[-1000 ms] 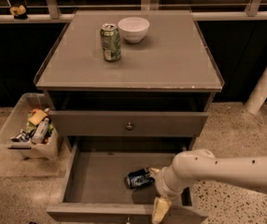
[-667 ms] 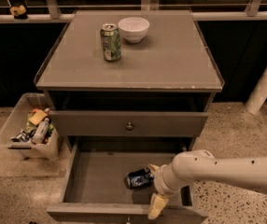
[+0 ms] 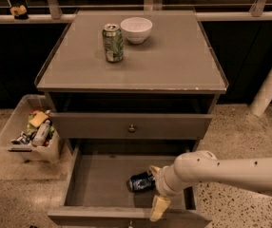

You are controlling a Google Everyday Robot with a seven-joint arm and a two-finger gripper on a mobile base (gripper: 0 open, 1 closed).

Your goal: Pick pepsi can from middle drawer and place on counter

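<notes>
The pepsi can (image 3: 140, 182) lies on its side on the floor of the open middle drawer (image 3: 100, 184), right of centre. My gripper (image 3: 156, 189) is in the drawer just right of the can. It is open, with one yellowish finger (image 3: 154, 169) behind the can's right end and the other finger (image 3: 159, 207) near the drawer's front wall. The can is not between the fingers. My white arm reaches in from the right. The counter (image 3: 174, 56) is the grey top of the cabinet above.
A green patterned can (image 3: 112, 42) and a white bowl (image 3: 136, 29) stand at the back of the counter. The shut knobbed drawer front (image 3: 132, 127) is above the open drawer. A clear bin of snacks (image 3: 31, 132) sits on the floor at left. A white post (image 3: 269, 89) stands at right.
My gripper has shifted slightly left towards the pepsi can, and the front finger has swung left. The can has not moved.
</notes>
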